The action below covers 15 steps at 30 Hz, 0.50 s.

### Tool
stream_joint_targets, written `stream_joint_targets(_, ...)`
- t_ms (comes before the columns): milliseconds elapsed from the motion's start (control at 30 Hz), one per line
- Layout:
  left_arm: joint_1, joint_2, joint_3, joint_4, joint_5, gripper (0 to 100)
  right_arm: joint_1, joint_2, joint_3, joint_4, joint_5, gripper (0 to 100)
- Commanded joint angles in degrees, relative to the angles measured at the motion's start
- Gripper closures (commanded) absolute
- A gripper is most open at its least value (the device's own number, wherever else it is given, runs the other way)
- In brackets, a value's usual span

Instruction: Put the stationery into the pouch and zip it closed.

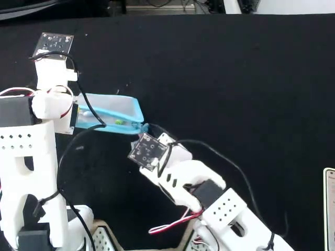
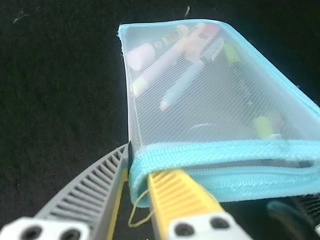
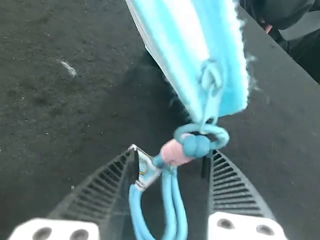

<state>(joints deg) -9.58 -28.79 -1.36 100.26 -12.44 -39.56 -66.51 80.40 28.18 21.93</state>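
No text, number or sign can be read; faint print on a pen [image 2: 176,36] inside the pouch [image 2: 225,115] is too blurred to make out.

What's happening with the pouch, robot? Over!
Left gripper shut on pouch corner. Right gripper open around zip cord. Stationery inside, pouch looks zipped. Nothing in the way.

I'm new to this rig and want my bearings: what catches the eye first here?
The translucent pouch with turquoise trim, pastel pens showing through it, is held above the black table. The left pincer clamps one end; at the other, the turquoise zip cord with a pink bead lies between the fingers of the open right pincer.
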Motion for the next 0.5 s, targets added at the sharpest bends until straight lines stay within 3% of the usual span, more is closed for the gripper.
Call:
stream_joint_targets(0, -0.3, -0.6, -0.7, 0.4, -0.1, 97, 1.7, -1.0, -6.9, -1.1, -0.3, 79.1)
stream_joint_targets(467, -0.3, -0.6, -0.7, 0.4, -0.1, 97, -0.9, -13.1, -2.8, 0.5, 0.2, 82.9)
